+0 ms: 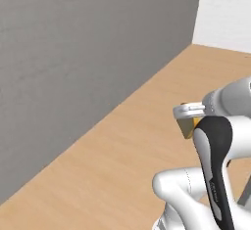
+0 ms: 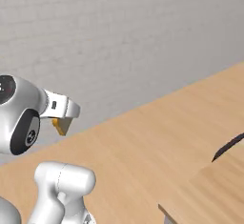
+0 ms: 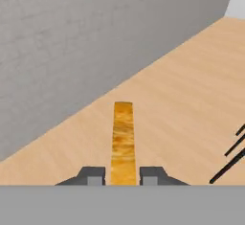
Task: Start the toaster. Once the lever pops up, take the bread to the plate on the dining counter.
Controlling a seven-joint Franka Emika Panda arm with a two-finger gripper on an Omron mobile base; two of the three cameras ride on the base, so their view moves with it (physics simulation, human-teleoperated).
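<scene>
Wide open wood floor (image 1: 122, 165) ahead of the arm – light tan planks running from the base out to the grey wall (image 1: 73, 43), which meets the floor along 1 long diagonal edge in all 3 views. In the left base view the grey wall ends at a corner top right, where a white wall (image 1: 225, 9) picks up. Floor betw. gripper & wall is bare wood.

Right base view: lower right corner has the edge of a light-wood top (image 2: 209, 189) w/ a thin dark line curving along its far side; it sits well apart from the gripper, over on the other side of the frame.

Gripper (image 3: 123, 175) held up off the floor, pointing toward the wall. Its 2 dark finger tips (image 3: 93, 175) sit tight on either face of the bread (image 3: 123, 138) – pinching it, slice betw. them. In the hand view the bread shows edge-on: narrow upright strip, mottled golden-orange & tan, sticking out past the tips. Left base view catches just a small golden-brown corner (image 1: 188, 126) below the hand, partly hidden behind the black-and-white arm link; right base view shows a small orange-tan wedge (image 2: 60, 125) hanging under the hand.

Hand view, right side: a few thin dark lines (image 3: 229, 159) slanting across the floor – can't tell what they are
</scene>
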